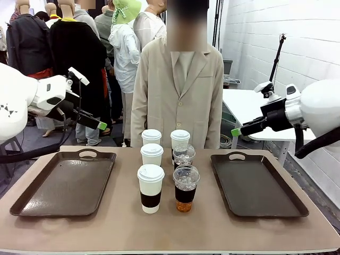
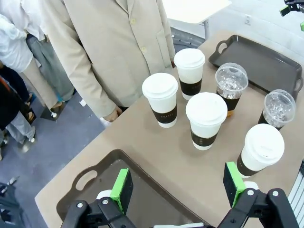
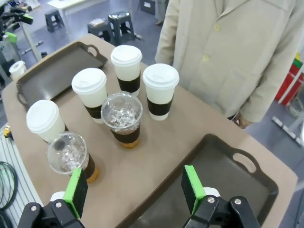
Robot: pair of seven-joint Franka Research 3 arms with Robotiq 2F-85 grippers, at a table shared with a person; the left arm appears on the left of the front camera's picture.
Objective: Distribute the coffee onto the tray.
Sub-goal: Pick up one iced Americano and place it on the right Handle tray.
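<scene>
While nobody holds them, the white paper cups (image 1: pixel 150 188) and the see-through cups (image 1: pixel 185 187) stand close together in the middle of the table (image 1: pixel 122 228); four are white with lids and dark brown bands; two are see-through with round lids and dark drink inside. They make two short rows; three white ones stand on the left; the two see-through ones stand on the right, with one white cup behind them. All six sit on the table top, between the left tray (image 1: pixel 69 183) and the right tray (image 1: pixel 255 186); none is on a tray yet. The left gripper (image 2: pixel 178 186) hangs in the air by the left tray, its green pads wide apart, holding nothing; the right gripper (image 3: pixel 134 190) hangs by the right tray, wide apart too, holding nothing. A person in a light coat (image 1: pixel 178 90) stands at the far side.
</scene>
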